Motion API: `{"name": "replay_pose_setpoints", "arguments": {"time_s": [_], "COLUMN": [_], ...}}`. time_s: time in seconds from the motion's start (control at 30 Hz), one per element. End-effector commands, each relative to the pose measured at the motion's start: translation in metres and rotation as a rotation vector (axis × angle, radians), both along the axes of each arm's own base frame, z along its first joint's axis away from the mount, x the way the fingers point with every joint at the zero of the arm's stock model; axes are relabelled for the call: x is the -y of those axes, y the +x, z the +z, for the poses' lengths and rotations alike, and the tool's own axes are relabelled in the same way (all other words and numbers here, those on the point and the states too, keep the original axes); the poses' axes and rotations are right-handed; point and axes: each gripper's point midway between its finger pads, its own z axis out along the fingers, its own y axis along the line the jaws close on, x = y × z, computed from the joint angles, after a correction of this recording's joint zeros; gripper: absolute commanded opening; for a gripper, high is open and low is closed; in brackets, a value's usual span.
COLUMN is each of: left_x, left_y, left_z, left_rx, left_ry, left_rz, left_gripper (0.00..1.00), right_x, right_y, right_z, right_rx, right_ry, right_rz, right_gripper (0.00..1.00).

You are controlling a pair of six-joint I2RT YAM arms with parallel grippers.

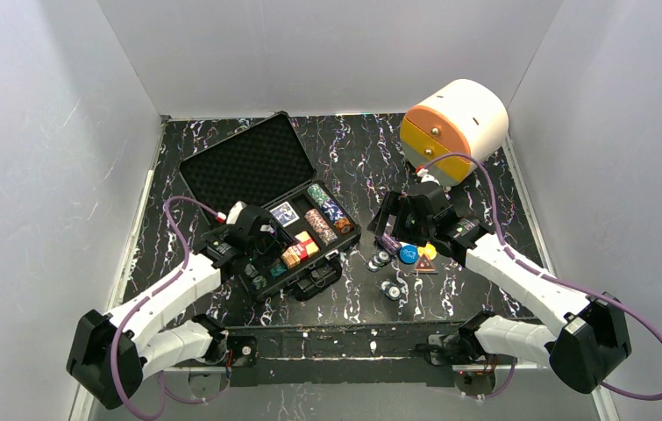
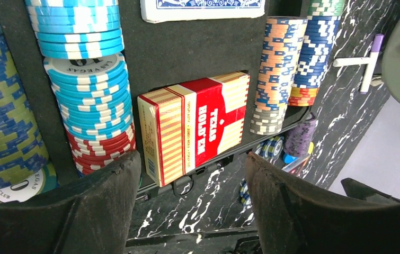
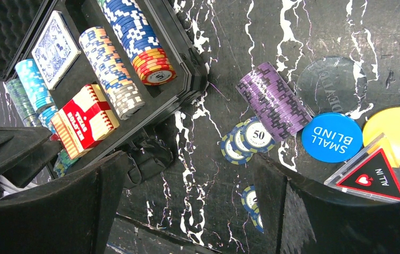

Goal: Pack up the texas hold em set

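1. From above, the black case lay open on the left half of the table, its foam lid tilted back. Chip rows and a red card box sat in its tray. The left gripper hovered over the tray's near end. The right gripper hung over loose pieces on the table to the right of the case. A round drawer box stood at the far right corner.

2. In the left wrist view, the fingers stood well apart with nothing between them, above the red card box lying in its slot. Blue and red chips lay to its left, orange and dark blue rows to its right. A blue-backed card deck lay at the far end.

3. In the right wrist view, that gripper was spread wide and empty. On the table beside the case were a purple chip stack on its side and a few loose chips. Near them lay a blue button reading SMALL BLIND, a yellow button, a triangular marker reading ALL IN, and a dark disc.
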Motion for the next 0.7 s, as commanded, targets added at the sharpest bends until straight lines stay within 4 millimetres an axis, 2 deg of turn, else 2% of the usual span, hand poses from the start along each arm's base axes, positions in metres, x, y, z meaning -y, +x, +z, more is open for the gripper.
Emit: {"name": "replay_pose_setpoints", "arguments": {"time_s": [0.0, 0.13, 0.37, 0.67], "left_x": [-0.007, 0.004, 0.013, 0.017], "left_y": [0.003, 0.010, 0.015, 0.017], "left_z": [-0.001, -0.002, -0.011, -0.005], "left_rx": [-0.002, 0.017, 0.004, 0.037], "left_ry": [0.065, 0.041, 0.062, 0.038], "left_rz": [-0.008, -0.046, -0.113, -0.126], "left_gripper": [0.68, 0.54, 0.39, 0.33], "right_x": [-0.003, -0.002, 0.002, 0.001], "right_y": [0.006, 0.005, 0.005, 0.005], "right_z": [0.009, 0.006, 0.006, 0.006], "right_rx": [0.035, 0.030, 0.038, 0.036], "right_ry": [0.026, 0.021, 0.004, 0.007], "right_rz": [0.000, -0.005, -0.010, -0.006], "right_gripper": [0.94, 0.93, 0.94, 0.93]}}
